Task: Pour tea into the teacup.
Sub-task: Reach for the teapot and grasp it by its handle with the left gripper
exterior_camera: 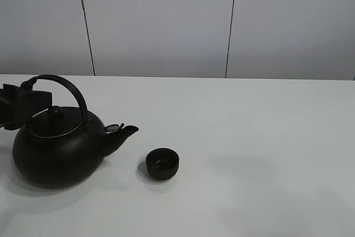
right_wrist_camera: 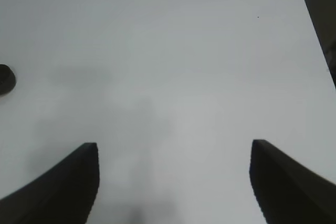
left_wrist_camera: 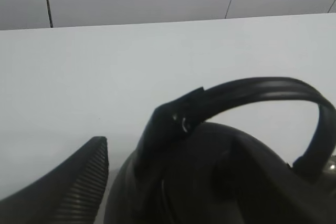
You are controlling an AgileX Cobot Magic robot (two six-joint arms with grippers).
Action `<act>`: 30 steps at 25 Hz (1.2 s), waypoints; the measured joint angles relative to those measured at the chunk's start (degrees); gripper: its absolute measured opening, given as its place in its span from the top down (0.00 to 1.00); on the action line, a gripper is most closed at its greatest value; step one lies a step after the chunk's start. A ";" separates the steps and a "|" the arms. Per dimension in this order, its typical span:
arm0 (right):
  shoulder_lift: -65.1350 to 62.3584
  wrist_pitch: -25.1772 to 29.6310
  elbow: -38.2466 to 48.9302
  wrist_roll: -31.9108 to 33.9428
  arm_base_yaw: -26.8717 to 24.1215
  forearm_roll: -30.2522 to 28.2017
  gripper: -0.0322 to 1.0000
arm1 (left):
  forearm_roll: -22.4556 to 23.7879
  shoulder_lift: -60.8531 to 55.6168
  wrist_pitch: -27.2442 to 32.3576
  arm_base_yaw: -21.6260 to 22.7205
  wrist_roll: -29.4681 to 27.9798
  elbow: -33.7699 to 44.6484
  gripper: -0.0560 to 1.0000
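Kettle (exterior_camera: 58, 151) sits upright, spout aimed at the teacup (exterior_camera: 162, 163) just beyond it, handy for tipping. Left pincer (exterior_camera: 34, 102) is at the kettle's handle, can't tell if clamped. Right pincer (right_wrist_camera: 173, 182) gapes wide, idle, well away from the kettle.

Black kettle (exterior_camera: 58, 154), matte-black teacup (exterior_camera: 162, 163), white table (exterior_camera: 249, 137).

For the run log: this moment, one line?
no pour yet; left end effector at kettle handle; right end effector open; teacup beside spout
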 joint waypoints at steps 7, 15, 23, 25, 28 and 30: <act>0.00 0.00 0.00 0.00 0.00 0.00 0.44 | -2.70 2.35 0.07 0.00 1.53 -0.85 0.59; 0.00 0.00 0.00 0.00 0.00 0.00 0.44 | -2.66 2.50 -0.30 0.00 5.80 -0.85 0.80; 0.00 0.00 0.00 0.00 0.00 0.00 0.44 | -0.96 2.73 -1.26 0.06 14.42 -0.85 0.83; 0.00 0.00 0.00 0.00 0.00 0.00 0.44 | -0.89 2.52 -1.26 0.06 14.30 -0.85 0.83; 0.00 0.00 0.00 0.00 0.00 0.00 0.44 | -0.08 0.76 0.73 0.06 13.48 -0.85 0.83; 0.00 0.00 0.00 0.00 0.00 0.00 0.44 | 0.41 -1.08 2.29 0.06 13.40 -0.79 0.83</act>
